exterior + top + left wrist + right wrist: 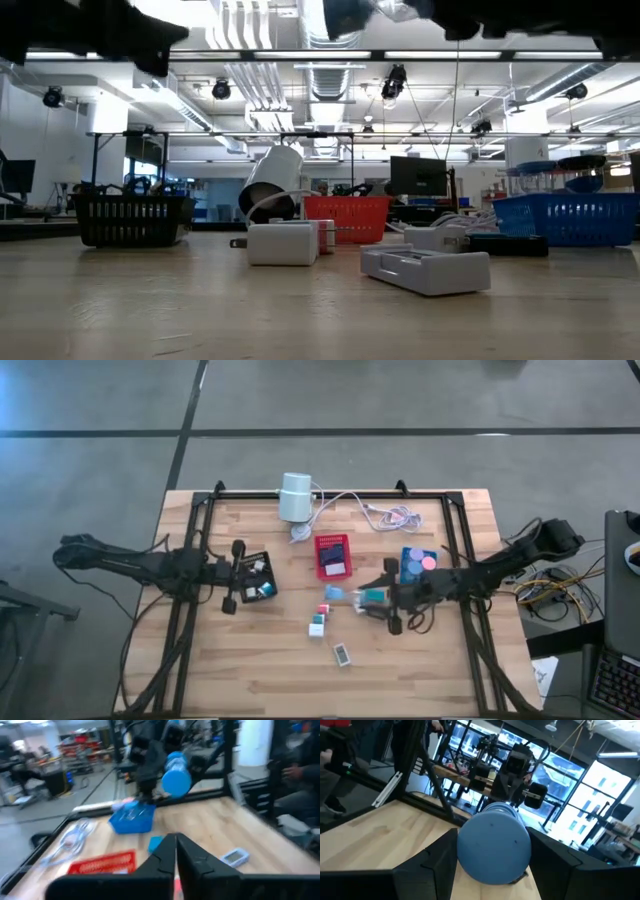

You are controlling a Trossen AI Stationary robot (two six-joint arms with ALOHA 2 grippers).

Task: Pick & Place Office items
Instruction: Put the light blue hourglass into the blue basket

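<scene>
Nearest in the low view, a white flat piece is lying on the wooden surface, with a white block just behind it and to one side. From above, the same loose pieces are sitting in a small scatter in front of the red tray: a white block and, closer to the front edge, a pale flat piece.

The right gripper is hanging just beside that scatter, on its right. In its own wrist view its jaws are standing apart and clasping a blue cylinder between them; the cylinder's long axis is running straight out ahead of the fingers, its round end facing the camera. The blue tray, holding pink and pale discs, is lying close behind this gripper, so the right arm looks to be the nearer one for any drop there, needing only a short pull back and outward.

The left gripper is moving over the black tray, well apart from the scatter, its jaws clenched tight on nothing that I can see; the fingers are meeting edge to edge in its wrist view.

Farthest back, a white cylinder with a cable is lying at the rear of the surface.
</scene>
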